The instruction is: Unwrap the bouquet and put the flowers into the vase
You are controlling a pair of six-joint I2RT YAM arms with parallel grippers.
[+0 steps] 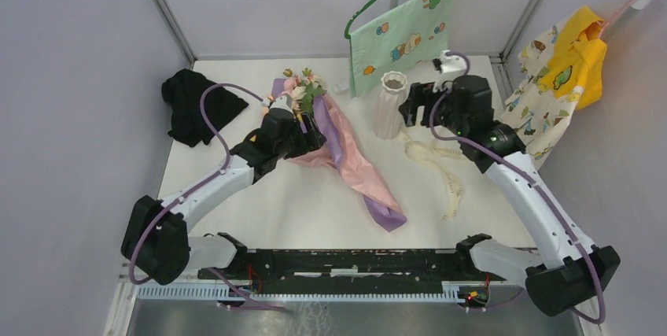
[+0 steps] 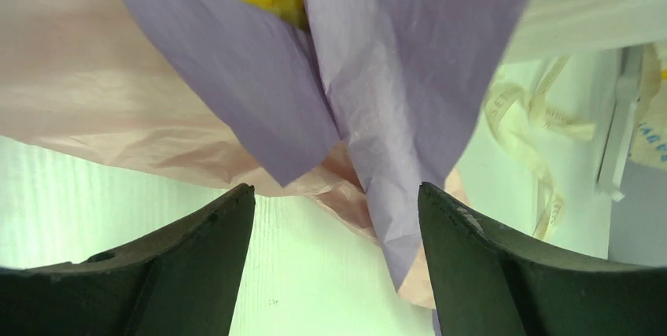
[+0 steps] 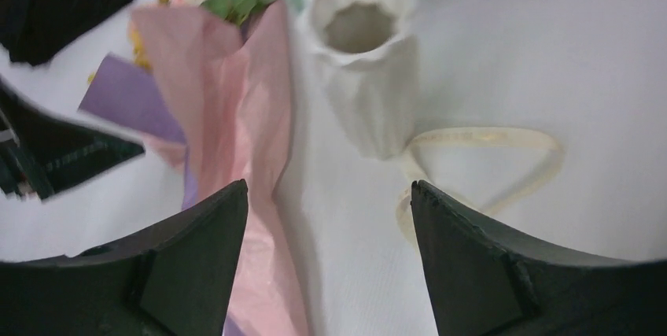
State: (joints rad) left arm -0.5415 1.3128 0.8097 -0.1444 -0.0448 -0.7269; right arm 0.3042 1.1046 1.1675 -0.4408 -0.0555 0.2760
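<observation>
Bouquet (image 1: 330,135) lying on the worktop (image 1: 299,210) just left of the vase (image 1: 391,104), its flowers (image 1: 303,88) toward the far side and its pink-and-purple paper (image 1: 362,171) trailing toward the near edge. The cream ribbon (image 1: 440,167) lies loose right of the vase, apart from the bundle, so the step in hand is judged to be opening the paper. Left fingers (image 2: 197,265) stand wide apart and empty, close by a purple fold. Right fingers (image 3: 488,273), equally wide and empty, hover near the vase. The next move calls for pinching one paper edge and peeling it aside without dragging the flowers. Stems are hidden inside the wrap; the right wrist view is blurred.
</observation>
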